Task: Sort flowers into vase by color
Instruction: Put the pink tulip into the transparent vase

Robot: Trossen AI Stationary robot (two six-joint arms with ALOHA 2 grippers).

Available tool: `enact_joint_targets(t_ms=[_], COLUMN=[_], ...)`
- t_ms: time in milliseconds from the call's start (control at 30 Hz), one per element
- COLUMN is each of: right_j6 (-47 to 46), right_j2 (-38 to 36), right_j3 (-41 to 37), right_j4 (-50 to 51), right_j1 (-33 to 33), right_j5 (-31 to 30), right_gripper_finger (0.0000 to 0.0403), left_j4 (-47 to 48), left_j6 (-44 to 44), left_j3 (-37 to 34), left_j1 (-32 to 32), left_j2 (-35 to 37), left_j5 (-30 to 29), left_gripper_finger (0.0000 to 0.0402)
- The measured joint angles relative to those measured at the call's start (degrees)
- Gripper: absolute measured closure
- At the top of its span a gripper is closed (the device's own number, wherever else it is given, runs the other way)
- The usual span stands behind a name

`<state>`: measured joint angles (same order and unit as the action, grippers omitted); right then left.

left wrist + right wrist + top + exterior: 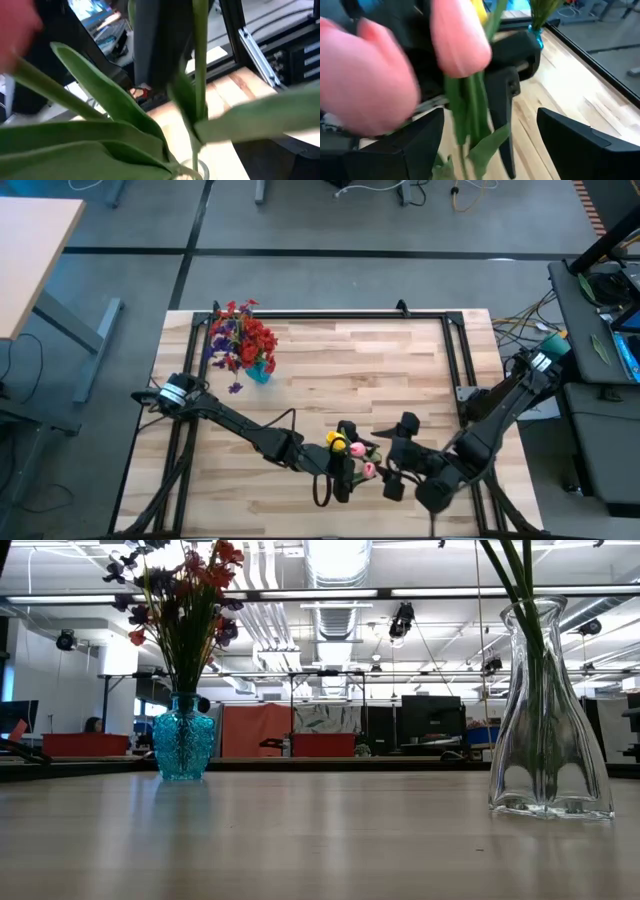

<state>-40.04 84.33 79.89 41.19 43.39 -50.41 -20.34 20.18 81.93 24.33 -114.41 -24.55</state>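
A clear glass vase (548, 730) stands on the table with green stems (525, 610) in it. From above, yellow (338, 442) and pink (368, 470) tulip buds show over it, between the two arms. My left gripper (340, 478) is right at those stems, and leaves (115, 100) fill its wrist view. My right gripper (492, 145) is open. The stems (470, 110) and pink buds (460, 45) stand just in front of its spread fingers, and I see no touch. A blue vase (258, 370) holds the red and purple flowers (240, 335).
The blue vase (183, 735) stands toward the table's far left corner. A black frame rail (330, 316) runs along the far edge and down both sides. Bare wood (380, 370) lies between the two vases.
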Motion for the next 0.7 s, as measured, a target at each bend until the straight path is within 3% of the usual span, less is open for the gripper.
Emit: enact_joint_targets(t_ms=[267, 700], right_j6=[1.3, 6.2], right_j2=[1.1, 1.1], right_j3=[0.0, -1.0], right_j4=[-0.1, -4.4], right_j1=[-2.7, -6.2], right_j5=[1.5, 7.0], right_gripper_finger=[0.0072, 0.0077], left_j4=[-0.7, -4.7], left_j6=[-1.3, -2.7], left_j3=[0.0, 0.0], left_j1=[-0.3, -1.0], left_j2=[0.0, 0.0], left_j5=[-0.4, 0.4], left_gripper_finger=[0.0065, 0.0065])
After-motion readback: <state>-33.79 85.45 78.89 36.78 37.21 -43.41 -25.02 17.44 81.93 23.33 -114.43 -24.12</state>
